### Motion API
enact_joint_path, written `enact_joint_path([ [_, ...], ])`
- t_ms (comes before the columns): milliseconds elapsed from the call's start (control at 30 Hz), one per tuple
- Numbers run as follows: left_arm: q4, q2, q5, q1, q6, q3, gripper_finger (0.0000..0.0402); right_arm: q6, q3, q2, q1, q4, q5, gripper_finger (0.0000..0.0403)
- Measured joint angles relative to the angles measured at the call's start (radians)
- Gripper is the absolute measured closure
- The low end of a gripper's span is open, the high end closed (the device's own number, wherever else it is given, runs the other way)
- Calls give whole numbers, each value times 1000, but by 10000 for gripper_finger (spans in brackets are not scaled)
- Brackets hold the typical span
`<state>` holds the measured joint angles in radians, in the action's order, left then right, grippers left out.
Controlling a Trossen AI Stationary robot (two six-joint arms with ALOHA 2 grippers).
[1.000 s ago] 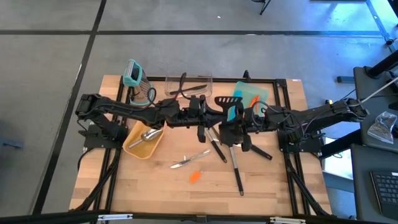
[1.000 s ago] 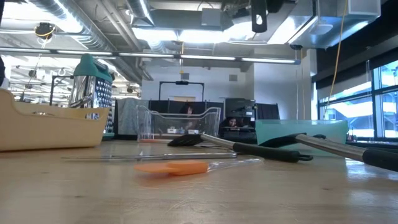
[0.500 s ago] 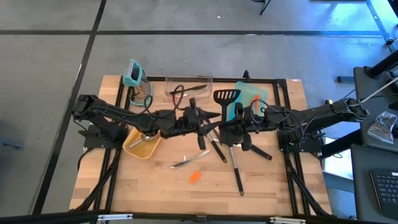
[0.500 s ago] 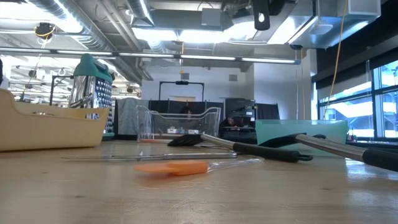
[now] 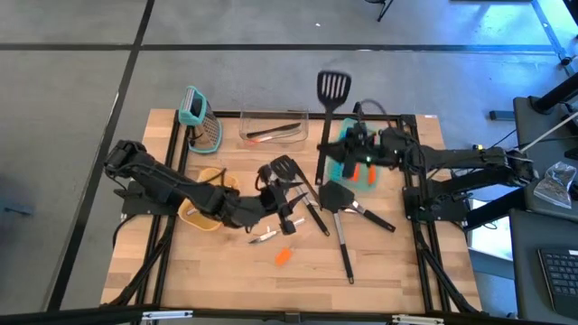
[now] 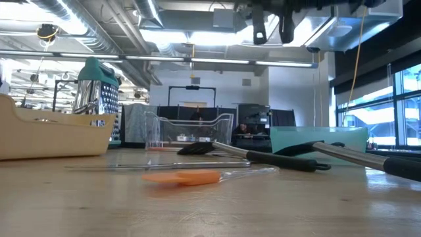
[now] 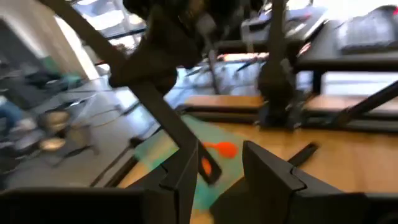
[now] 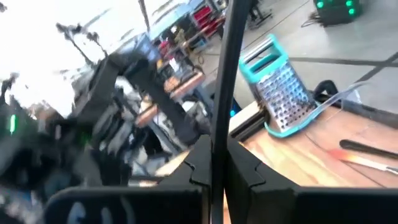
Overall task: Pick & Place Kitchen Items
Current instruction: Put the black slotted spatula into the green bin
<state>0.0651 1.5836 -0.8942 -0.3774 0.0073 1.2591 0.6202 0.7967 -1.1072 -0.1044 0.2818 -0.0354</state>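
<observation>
A black slotted turner (image 5: 330, 90) hangs above the table's far side, with my right gripper (image 5: 336, 153) shut on its handle over the teal tray (image 5: 368, 135). My left gripper (image 5: 289, 217) stands open near the table's middle, nothing between its fingers (image 7: 217, 180). Under and beside it, black turners (image 5: 285, 168) (image 5: 340, 195) lie flat on the wood. An orange spatula (image 5: 284, 256) and a thin silver piece (image 5: 265, 236) lie nearer the front edge. My right gripper pinches the turner's black handle (image 8: 214, 146) between its two fingers, which lie across it. The fingers come level from the table's right side. The turner is lifted clear, its slotted head (image 5: 332, 83) reaching out past the table's far edge.
A yellow tray (image 5: 200, 215) sits partly under my left arm. A clear container (image 5: 274, 126) holding utensils and a teal-topped grater (image 5: 199, 113) stand along the far edge. Long black handles (image 5: 347, 253) (image 5: 375, 217) lie right of centre.
My left gripper has let go of the turner that both grippers held and has gone toward the near edge, sinking and rolling. My right gripper has carried the turner toward the far edge, swinging its head out beyond the table.
</observation>
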Motion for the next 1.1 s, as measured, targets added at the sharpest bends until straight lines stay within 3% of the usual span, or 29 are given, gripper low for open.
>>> enact_joint_path([
  [133, -21, 22, -44, 4, -118, 0, 287, 95, 0, -21, -86, 41, 115, 387],
  [333, -211, 26, 188, 139, -482, 0, 288, 154, 0, -77, -135, 65, 240, 387],
  [500, -190, 20, 271, 204, -519, -58, 290, 153, -45, -77, -170, 69, 256, 387],
  [667, 94, 0, 405, 278, -510, -213, 305, 172, -140, -50, -241, 135, 316, 387],
  [867, 710, 26, 814, 449, -665, -453, 322, 288, -274, -45, -277, 370, 362, 387],
  [933, 861, 47, 883, 495, -732, -500, 323, 315, -301, -45, -277, 411, 362, 387],
  [1100, 1012, 103, 998, 546, -816, -499, 317, 381, -335, -45, -250, 530, 294, 387],
])
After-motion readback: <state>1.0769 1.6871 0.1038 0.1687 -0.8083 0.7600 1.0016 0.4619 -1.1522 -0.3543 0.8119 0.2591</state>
